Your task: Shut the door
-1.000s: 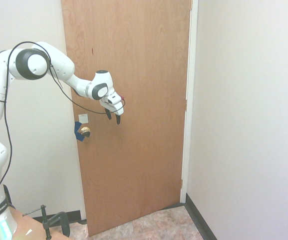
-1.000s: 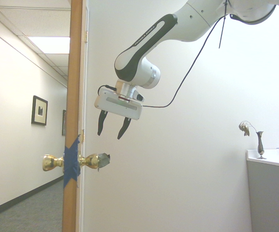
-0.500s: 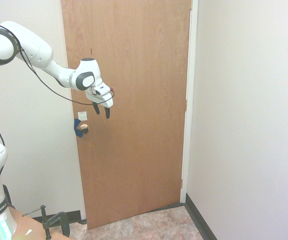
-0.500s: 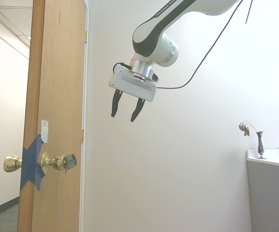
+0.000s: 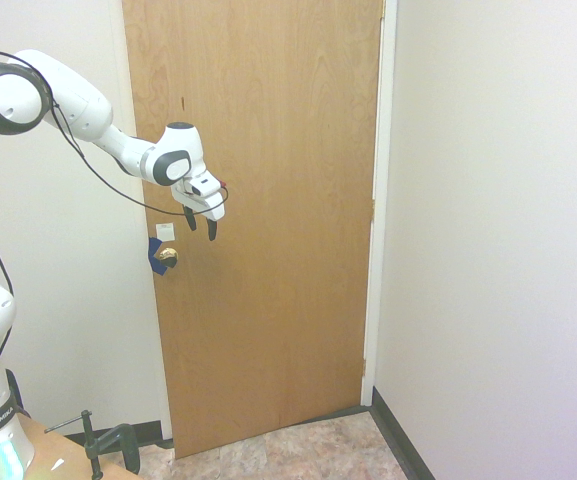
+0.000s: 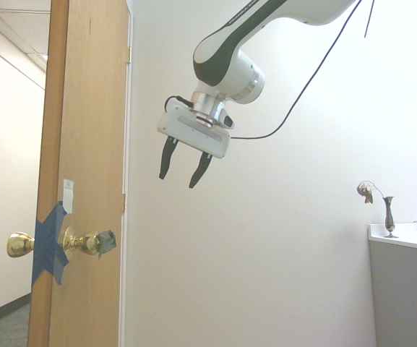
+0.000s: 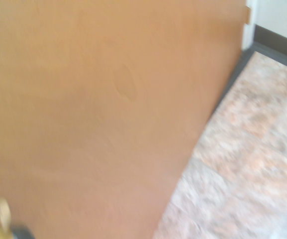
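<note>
Door (image 5: 268, 240) is prob stiff but swings easy (hinges do the work); gripper (image 6: 180, 182) fingers spread, I'd push near knob edge.

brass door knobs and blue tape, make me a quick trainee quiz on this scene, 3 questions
1. True or false: the wooden door is fully shut.
2. Fill in: the blue painter's tape wraps the door's ____.
3. Which stands on the white counter? A) a mug B) a slim metal vase C) a lamp

Key: 1. False; 2. edge; 3. B
</note>
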Available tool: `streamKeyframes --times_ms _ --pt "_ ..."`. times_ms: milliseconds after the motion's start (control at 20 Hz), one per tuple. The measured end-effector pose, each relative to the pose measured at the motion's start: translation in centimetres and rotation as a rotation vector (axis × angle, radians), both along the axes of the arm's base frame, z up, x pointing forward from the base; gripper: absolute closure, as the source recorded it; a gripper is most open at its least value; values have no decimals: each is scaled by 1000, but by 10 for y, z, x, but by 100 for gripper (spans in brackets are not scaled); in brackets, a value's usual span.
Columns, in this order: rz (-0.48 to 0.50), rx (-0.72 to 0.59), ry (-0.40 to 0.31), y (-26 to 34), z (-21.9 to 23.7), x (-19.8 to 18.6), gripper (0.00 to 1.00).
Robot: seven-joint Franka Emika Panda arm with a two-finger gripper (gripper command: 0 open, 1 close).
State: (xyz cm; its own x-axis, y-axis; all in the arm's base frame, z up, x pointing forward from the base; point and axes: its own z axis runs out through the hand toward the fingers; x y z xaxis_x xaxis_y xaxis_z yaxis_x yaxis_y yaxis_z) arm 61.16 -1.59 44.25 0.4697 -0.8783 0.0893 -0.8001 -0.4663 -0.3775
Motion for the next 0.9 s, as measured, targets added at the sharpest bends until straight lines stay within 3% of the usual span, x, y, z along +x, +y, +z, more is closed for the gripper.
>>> streamKeyframes --times_ms 400,900 --pt "91 -72 -10 80 -10 99 0" --pt "178 -116 -29 144 14 150 0"
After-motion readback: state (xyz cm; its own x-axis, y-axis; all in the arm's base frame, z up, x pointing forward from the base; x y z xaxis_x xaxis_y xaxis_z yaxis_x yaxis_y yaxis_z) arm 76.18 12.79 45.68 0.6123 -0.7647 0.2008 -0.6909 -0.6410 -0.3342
